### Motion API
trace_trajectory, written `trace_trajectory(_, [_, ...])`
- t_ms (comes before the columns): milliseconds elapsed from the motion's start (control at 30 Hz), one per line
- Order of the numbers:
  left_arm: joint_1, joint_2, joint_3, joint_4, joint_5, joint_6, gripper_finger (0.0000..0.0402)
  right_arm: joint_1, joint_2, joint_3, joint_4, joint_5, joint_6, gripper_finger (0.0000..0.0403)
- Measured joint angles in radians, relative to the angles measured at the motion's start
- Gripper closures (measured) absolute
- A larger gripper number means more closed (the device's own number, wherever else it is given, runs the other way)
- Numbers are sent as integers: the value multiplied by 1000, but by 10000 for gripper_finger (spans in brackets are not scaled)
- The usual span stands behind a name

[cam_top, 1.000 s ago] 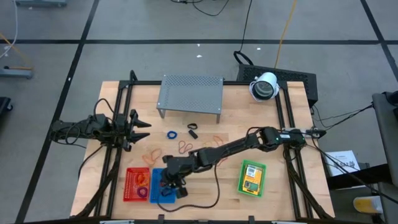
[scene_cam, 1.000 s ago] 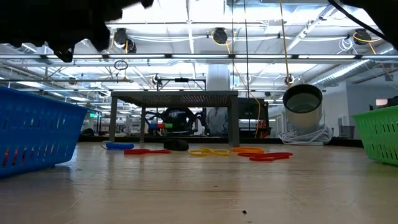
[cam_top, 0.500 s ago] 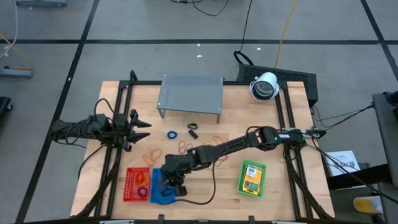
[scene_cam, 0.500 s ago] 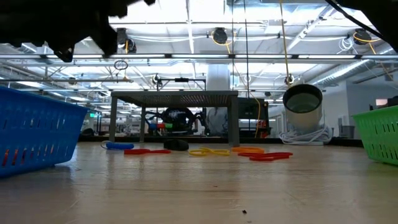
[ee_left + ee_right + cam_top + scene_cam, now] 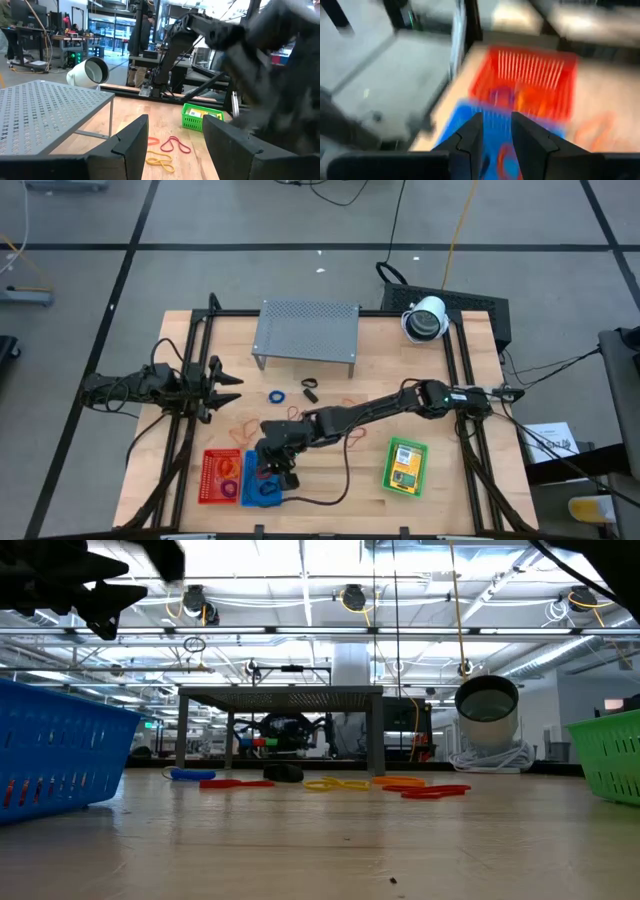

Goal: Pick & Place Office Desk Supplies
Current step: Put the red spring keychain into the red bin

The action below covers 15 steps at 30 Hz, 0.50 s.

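My right gripper hangs open above the blue mesh basket, nothing between its fingers. A red loop lies in that basket. On the wood lie a blue ring, a black clip and red and orange rubber bands. The red basket holds several small items; the green basket holds yellow-orange packets. My left gripper waits open at the table's left edge.
The grey perforated shelf stands on its legs at the table's far middle. A white cylinder-shaped lamp sits at the far right corner. Bare wood lies between the blue basket and the green basket.
My right gripper has risen from low over the blue basket and drawn a little toward the table's far edge. The gap between its fingers has stayed the same. The baskets and loose items have kept still.
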Motion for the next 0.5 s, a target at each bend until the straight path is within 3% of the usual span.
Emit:
trace_trajectory(100, [0,0,0,0,0,0,204,-15,-38,-39,130,0,2,314])
trace_trajectory(200, [0,0,0,1,0,0,204,-23,-114,-188,276,17,-11,314])
trace_trajectory(400, [0,0,0,2,0,0,204,-30,-368,-631,573,137,-90,314])
trace_trajectory(500, [0,0,0,2,0,0,204,-36,-501,-824,634,167,-79,314])
